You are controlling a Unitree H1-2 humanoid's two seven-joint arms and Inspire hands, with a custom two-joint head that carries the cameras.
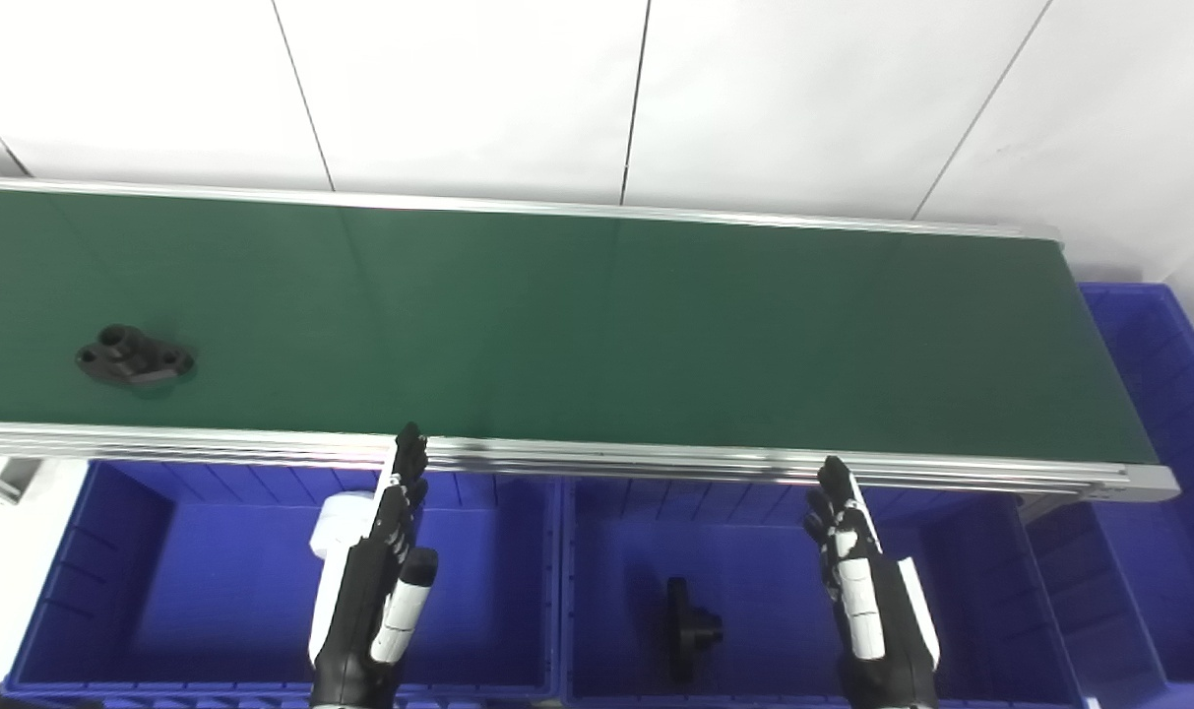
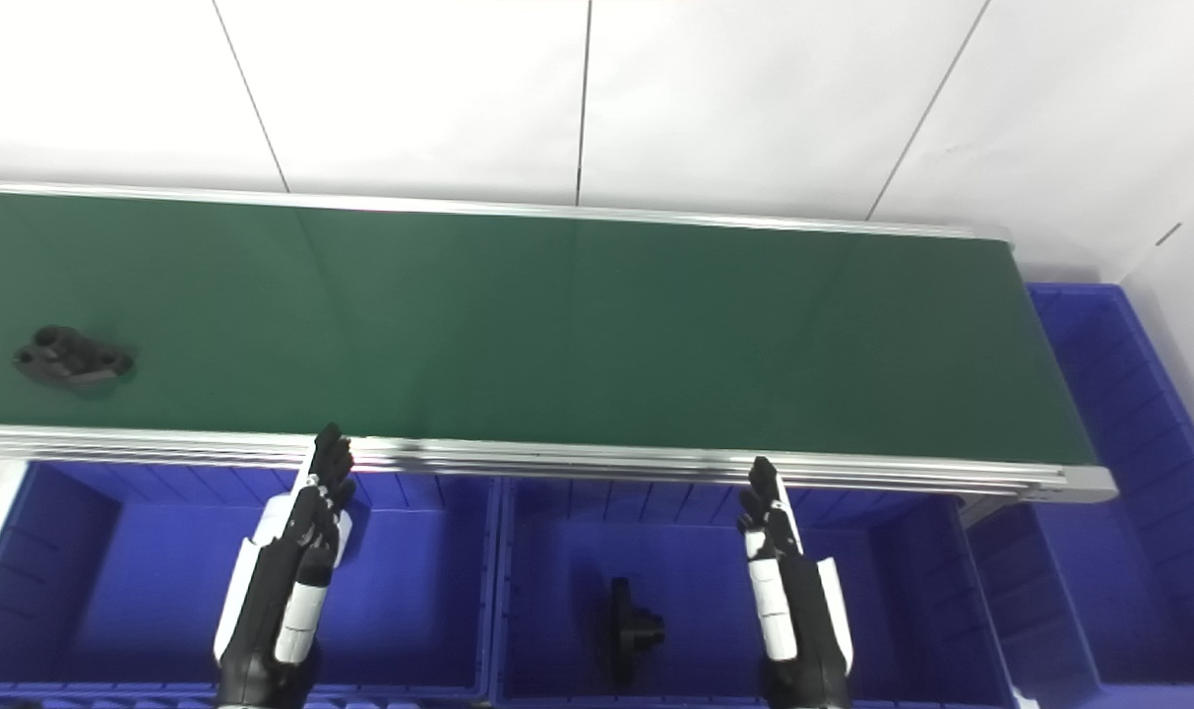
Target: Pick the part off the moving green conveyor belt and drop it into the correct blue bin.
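Note:
A black flanged part (image 1: 134,356) lies on the green conveyor belt (image 1: 597,325) at its far left. My left hand (image 1: 380,581) hovers open over the left blue bin (image 1: 163,581), fingers straight and pointing at the belt's near rail, well right of the part. Over the middle blue bin (image 1: 754,591) my right hand (image 1: 867,586) is held open the same way, holding nothing. In that middle bin rests another black part (image 1: 688,630).
A white cylindrical piece (image 1: 343,522) sits in the left bin, partly behind my left hand. A third blue bin (image 1: 1162,394) wraps around the belt's right end. An aluminium rail (image 1: 656,458) edges the belt's near side. White panels stand behind.

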